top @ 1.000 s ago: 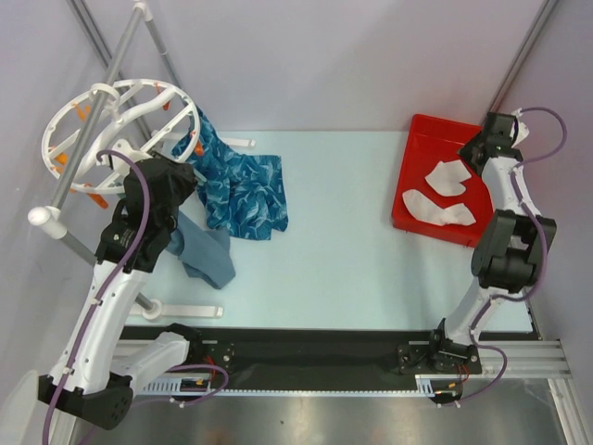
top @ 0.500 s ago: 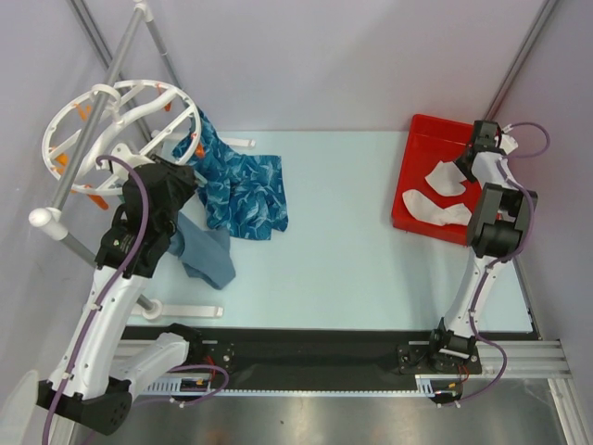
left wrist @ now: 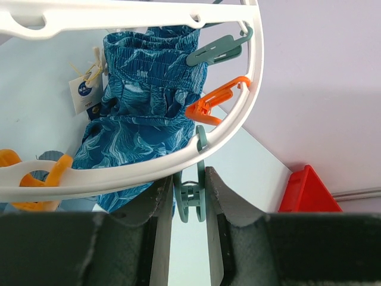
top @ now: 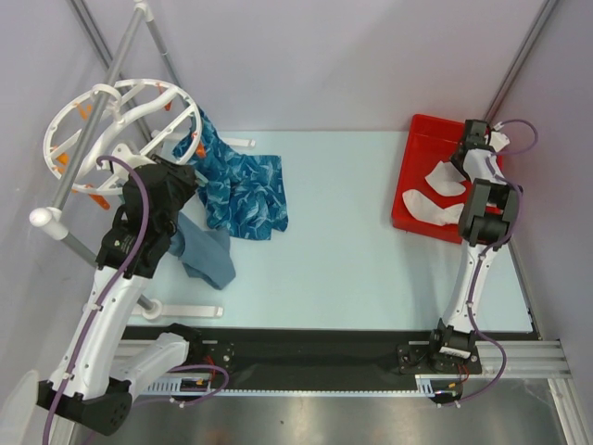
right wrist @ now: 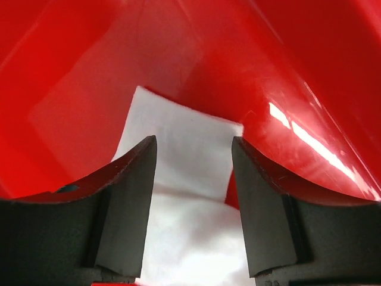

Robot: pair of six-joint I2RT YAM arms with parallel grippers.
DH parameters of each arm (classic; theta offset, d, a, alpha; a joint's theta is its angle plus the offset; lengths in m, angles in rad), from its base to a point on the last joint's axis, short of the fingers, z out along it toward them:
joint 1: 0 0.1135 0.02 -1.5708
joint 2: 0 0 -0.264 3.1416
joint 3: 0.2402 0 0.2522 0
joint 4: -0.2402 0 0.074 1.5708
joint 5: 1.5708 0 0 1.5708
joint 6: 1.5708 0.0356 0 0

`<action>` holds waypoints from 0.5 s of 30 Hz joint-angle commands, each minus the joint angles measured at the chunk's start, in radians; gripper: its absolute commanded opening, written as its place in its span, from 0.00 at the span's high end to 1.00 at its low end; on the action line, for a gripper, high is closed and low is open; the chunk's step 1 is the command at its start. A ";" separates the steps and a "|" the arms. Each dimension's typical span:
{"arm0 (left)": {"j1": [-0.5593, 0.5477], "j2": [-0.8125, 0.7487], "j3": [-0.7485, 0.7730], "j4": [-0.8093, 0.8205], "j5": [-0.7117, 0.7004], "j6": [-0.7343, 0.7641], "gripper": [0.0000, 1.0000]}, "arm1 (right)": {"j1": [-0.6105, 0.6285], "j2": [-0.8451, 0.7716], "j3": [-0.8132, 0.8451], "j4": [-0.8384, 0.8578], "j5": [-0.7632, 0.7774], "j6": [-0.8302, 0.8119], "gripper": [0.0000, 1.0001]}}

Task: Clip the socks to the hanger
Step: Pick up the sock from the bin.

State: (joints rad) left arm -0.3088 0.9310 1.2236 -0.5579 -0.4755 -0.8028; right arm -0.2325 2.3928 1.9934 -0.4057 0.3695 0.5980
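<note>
The white circular hanger (top: 119, 119) hangs on the grey rack at the far left. Its rim (left wrist: 149, 164) carries orange clips (left wrist: 214, 101) and teal clips. My left gripper (left wrist: 189, 179) is shut on a teal clip (left wrist: 190, 205) hanging under the rim. In the top view the gripper (top: 182, 165) is mostly hidden under its black cover. White socks (top: 447, 178) lie in the red bin (top: 422, 139). My right gripper (top: 474, 139) is down in the bin's far corner, open, with its fingers on either side of a white sock (right wrist: 184, 196).
A blue patterned cloth (top: 236, 190) hangs from the hanger onto the table. A grey-blue garment (top: 204, 255) lies below it. Grey rack poles (top: 102, 83) and white rack feet (top: 185, 311) stand at the left. The bin's red walls (right wrist: 89, 59) closely surround the right gripper.
The right arm has folded further in and its gripper has moved left and down into the bin's far corner over a sock. The left arm has barely moved.
</note>
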 commanded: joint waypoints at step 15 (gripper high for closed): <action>0.007 -0.026 0.007 0.046 0.029 0.017 1.00 | 0.038 0.170 0.261 -0.188 0.078 -0.064 0.55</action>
State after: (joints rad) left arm -0.3088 0.9226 1.2236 -0.5552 -0.4679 -0.8021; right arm -0.2001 2.5229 2.1902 -0.5159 0.4175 0.5594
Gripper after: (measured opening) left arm 0.285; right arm 0.461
